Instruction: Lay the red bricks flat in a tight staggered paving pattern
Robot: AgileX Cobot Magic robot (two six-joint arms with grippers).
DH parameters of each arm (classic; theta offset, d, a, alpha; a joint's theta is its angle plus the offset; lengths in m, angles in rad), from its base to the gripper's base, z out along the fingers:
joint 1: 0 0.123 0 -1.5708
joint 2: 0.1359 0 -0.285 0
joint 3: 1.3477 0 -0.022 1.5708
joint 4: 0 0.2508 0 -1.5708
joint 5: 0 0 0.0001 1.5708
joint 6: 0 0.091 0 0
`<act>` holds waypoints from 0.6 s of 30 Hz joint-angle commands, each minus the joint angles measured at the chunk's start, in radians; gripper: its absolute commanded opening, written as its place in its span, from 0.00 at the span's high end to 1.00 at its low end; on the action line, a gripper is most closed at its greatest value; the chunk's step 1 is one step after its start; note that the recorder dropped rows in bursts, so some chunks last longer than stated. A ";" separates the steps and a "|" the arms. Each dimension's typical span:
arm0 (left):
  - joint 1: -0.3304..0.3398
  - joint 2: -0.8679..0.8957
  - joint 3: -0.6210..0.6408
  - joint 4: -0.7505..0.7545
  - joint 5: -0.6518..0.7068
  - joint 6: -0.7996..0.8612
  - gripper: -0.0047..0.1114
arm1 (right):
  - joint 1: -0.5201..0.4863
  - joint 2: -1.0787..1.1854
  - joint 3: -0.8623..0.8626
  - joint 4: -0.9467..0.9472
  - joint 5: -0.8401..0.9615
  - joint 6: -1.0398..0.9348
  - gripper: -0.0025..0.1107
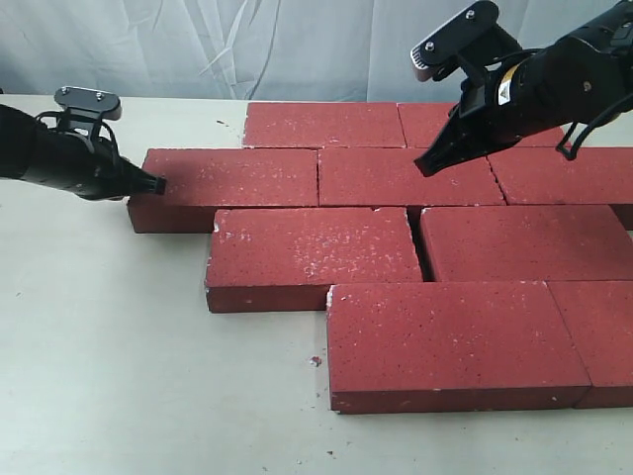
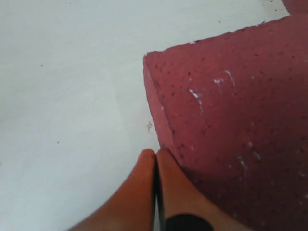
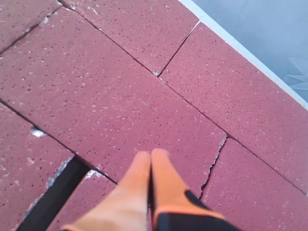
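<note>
Flat, rectangular, gritty dark-red paver bricks lie in staggered rows on the white table. Your left gripper, fingers pressed together, sits at the second row's end brick. Push squarely along the row. Your right gripper, fingers also together, hangs over the neighbour brick.

The place reads as a robotics lab bench: a plain off-white table backed along its far edge by a pale, creased sheet, with a black left arm and right arm reaching in from either side toward red bricks laid flat on the tabletop.
</note>
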 commanded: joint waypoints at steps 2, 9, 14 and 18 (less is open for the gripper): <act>-0.021 -0.004 -0.009 0.003 0.005 -0.005 0.96 | -0.005 0.000 0.004 0.000 -0.015 0.000 0.99; -0.023 -0.004 -0.009 0.028 -0.049 -0.005 0.96 | -0.005 0.000 0.004 0.000 -0.021 0.002 0.99; -0.023 -0.004 -0.009 0.028 -0.130 -0.005 0.96 | -0.005 0.000 0.004 0.020 -0.026 0.002 0.99; -0.023 -0.004 -0.009 0.028 -0.177 -0.005 0.96 | -0.005 0.000 0.004 0.022 -0.028 0.002 0.99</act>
